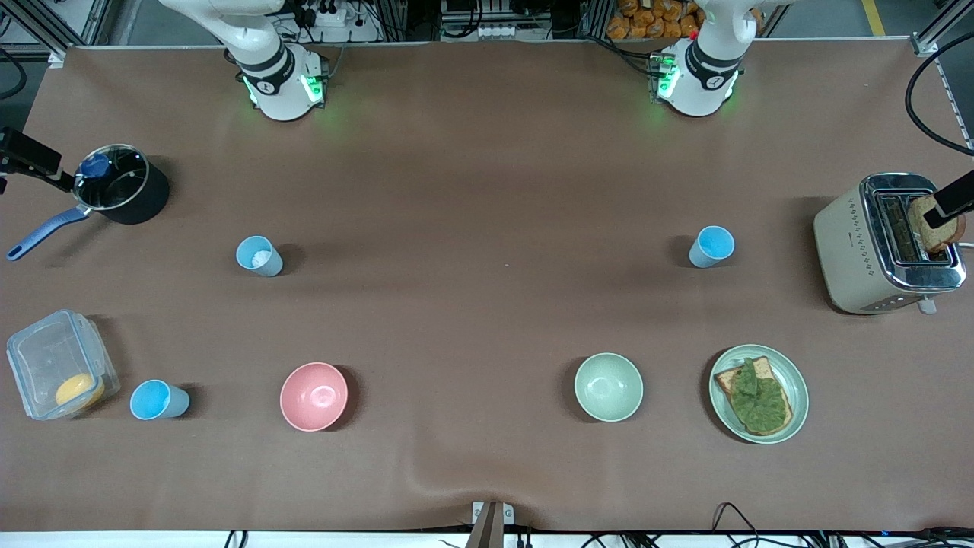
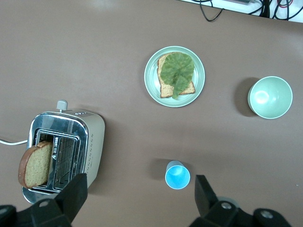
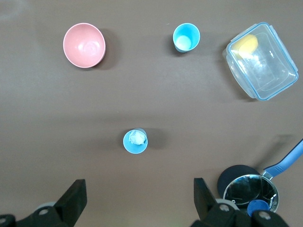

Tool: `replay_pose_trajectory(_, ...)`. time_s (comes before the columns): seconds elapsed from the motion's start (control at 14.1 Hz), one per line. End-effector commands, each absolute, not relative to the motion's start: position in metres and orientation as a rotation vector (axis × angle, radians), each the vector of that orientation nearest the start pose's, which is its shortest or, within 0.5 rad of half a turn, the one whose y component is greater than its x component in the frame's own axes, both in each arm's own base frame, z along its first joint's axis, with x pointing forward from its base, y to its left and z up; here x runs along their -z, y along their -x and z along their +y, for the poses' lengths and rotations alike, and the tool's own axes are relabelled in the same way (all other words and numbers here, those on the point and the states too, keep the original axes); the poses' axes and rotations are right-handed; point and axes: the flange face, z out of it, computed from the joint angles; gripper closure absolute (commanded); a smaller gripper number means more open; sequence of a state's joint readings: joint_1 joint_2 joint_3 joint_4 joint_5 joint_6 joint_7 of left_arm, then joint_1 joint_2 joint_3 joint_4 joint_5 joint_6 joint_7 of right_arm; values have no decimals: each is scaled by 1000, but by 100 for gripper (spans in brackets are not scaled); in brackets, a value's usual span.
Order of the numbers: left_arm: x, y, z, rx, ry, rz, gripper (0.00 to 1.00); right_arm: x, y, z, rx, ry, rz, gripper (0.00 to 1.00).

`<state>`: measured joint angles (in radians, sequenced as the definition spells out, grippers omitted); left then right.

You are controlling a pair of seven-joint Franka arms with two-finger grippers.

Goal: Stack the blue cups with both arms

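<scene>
Three blue cups stand upright and apart on the brown table. One cup [image 1: 712, 246] is toward the left arm's end; in the left wrist view it [image 2: 177, 175] is empty. A paler cup [image 1: 259, 256] toward the right arm's end has a white lump inside [image 3: 136, 141]. A brighter cup [image 1: 158, 400] stands nearer the front camera, beside the clear box [image 3: 186, 37]. My left gripper [image 2: 139, 189] is open and empty, high over the table by its cup. My right gripper [image 3: 139, 189] is open and empty, high over the table by the paler cup. Both hands are partly out of the front view.
A toaster [image 1: 886, 243] with a bread slice stands at the left arm's end. Nearer the camera are a plate with toast and lettuce [image 1: 791, 415], a green bowl [image 1: 609, 387] and a pink bowl [image 1: 313, 396]. A clear box [image 1: 57, 364] and a pot [image 1: 125, 186] are at the right arm's end.
</scene>
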<state>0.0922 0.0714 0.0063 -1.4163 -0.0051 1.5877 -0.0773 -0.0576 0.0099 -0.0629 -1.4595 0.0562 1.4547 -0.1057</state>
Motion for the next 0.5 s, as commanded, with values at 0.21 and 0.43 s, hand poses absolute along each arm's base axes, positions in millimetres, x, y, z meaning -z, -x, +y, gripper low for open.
replay_pose_trajectory(0.21,-678,-563,61,219,3161,-225,0,-661,-540,-65,-22,3068,25,0)
replay_pose_trajectory(0.43,-678,-563,61,219,3161,-225,0,-660,-542,-66,-10,3067,26,0)
